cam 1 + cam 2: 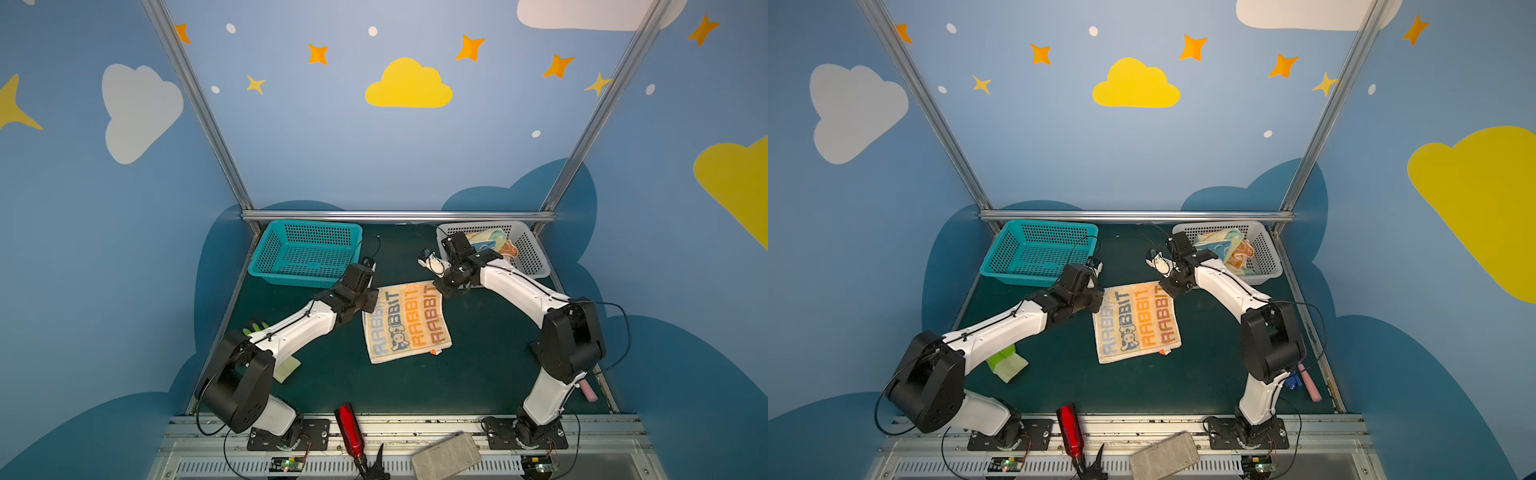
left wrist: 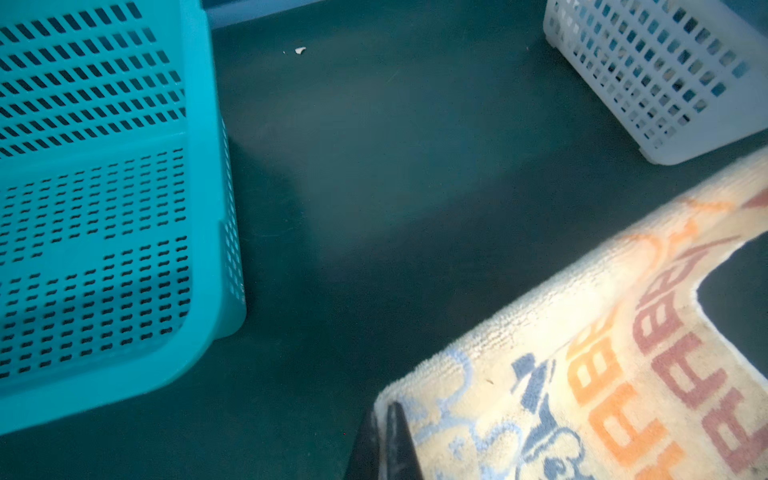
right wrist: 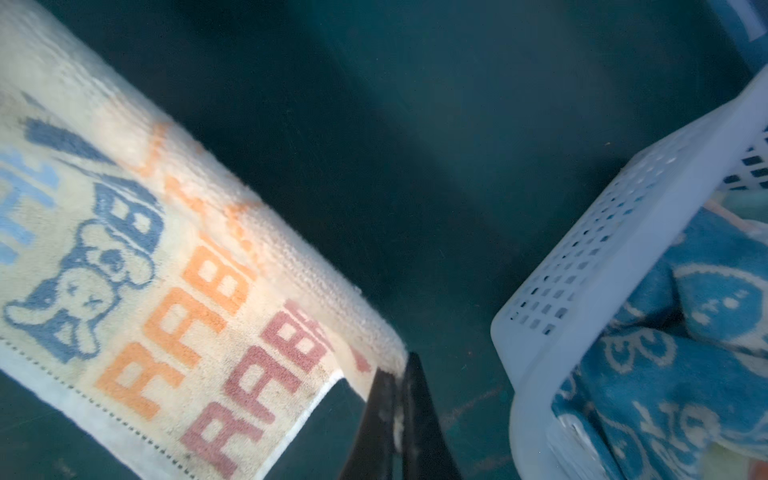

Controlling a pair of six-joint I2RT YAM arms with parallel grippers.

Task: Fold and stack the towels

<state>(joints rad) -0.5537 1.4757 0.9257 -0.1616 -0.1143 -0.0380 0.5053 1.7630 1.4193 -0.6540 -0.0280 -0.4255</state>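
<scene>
Jaws pinched: I see left gripper (image 2: 384,436) holding the towel (image 1: 409,328) by its far left corner, right gripper (image 3: 397,395) its far right.

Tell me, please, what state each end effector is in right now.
Left end effector: closed on the far left corner of the cream RABBIT towel.
Right end effector: closed on that towel's far right corner.

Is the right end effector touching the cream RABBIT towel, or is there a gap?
Touching. In the right wrist view the right end effector is shut on a corner of the cream RABBIT towel, and the cloth runs in between its tips.
</scene>
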